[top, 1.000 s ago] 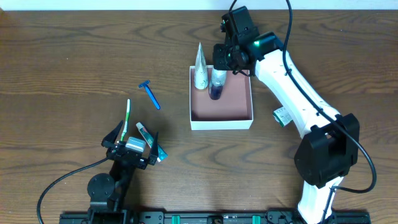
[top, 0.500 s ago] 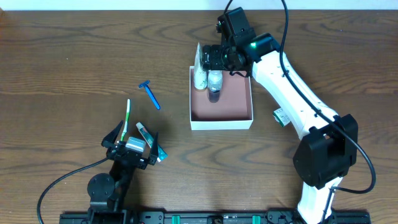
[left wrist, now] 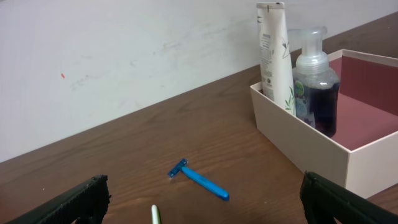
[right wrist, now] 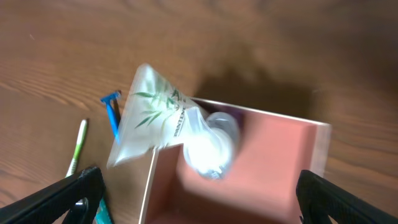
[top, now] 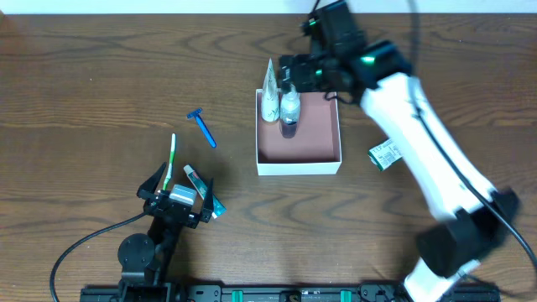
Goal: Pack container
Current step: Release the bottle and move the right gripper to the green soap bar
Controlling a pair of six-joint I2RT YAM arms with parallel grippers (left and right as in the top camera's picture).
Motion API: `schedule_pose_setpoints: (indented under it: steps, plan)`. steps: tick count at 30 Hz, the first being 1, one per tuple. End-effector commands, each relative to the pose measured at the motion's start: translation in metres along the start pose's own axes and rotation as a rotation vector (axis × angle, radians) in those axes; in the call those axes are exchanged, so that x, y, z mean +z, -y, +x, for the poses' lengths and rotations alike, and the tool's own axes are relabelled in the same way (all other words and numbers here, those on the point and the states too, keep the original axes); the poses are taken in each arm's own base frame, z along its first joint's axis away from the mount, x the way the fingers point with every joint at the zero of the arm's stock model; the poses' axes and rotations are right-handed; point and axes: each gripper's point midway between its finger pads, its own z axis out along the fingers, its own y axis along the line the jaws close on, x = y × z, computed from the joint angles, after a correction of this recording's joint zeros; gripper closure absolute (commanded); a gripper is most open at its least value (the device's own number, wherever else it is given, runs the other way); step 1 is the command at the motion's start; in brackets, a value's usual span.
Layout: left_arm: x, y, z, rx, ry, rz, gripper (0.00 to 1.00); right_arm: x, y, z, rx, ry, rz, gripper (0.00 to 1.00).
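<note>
Overhead: right gripper (top: pixel 300 71) has lifted off pump bottle (top: pixel 289 107) w/ jaws wide apart, arm blurry. Bottle stands in container (top: pixel 299 168). Left gripper (left wrist: pixel 202 205) spread too.

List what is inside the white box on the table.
Inside the container: a white tube and a pump bottle of dark liquid, both upright in one corner. They hide the floor beneath them.

White right arm (top: pixel 415 117), black joints

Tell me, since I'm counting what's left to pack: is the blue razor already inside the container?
No, the blue razor lies on the table left of the container, apart from its wall.
</note>
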Motion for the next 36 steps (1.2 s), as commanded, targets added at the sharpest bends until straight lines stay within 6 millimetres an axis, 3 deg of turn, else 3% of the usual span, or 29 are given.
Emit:
schedule_pose_setpoints:
  steps: [1,3,7,14,18,23,26,33,36]
  plan:
    - [0.001,0.005,0.015,-0.02,-0.04,0.022,0.02,-0.075,0.025,-0.024,-0.02,0.159,0.101,0.01]
    - [0.001,0.005,0.015,-0.02,-0.04,0.022,0.02,-0.098,0.05,-0.016,0.018,0.155,0.184,0.01]
    - [0.001,0.005,0.015,-0.02,-0.04,0.022,0.02,-0.122,0.092,0.011,0.117,0.082,0.31,0.01]
    - [0.001,0.005,0.015,-0.02,-0.04,0.022,0.02,-0.136,0.151,0.069,0.199,-0.159,0.509,0.01]
    - [0.001,0.005,0.015,-0.02,-0.04,0.022,0.02,-0.13,0.164,0.09,0.142,-0.265,0.536,0.01]
    - [0.001,0.005,0.015,-0.02,-0.04,0.022,0.02,-0.105,0.176,0.117,0.003,-0.401,0.525,0.01]
    - [0.001,0.005,0.015,-0.02,-0.04,0.022,0.02,-0.075,0.187,0.138,-0.09,-0.473,0.508,0.01]
    - [0.001,0.005,0.015,-0.02,-0.04,0.022,0.02,-0.009,0.216,0.215,-0.39,-0.66,0.417,0.01]
    - [0.001,0.005,0.015,-0.02,-0.04,0.022,0.02,0.008,0.222,0.224,-0.412,-0.635,0.41,0.01]
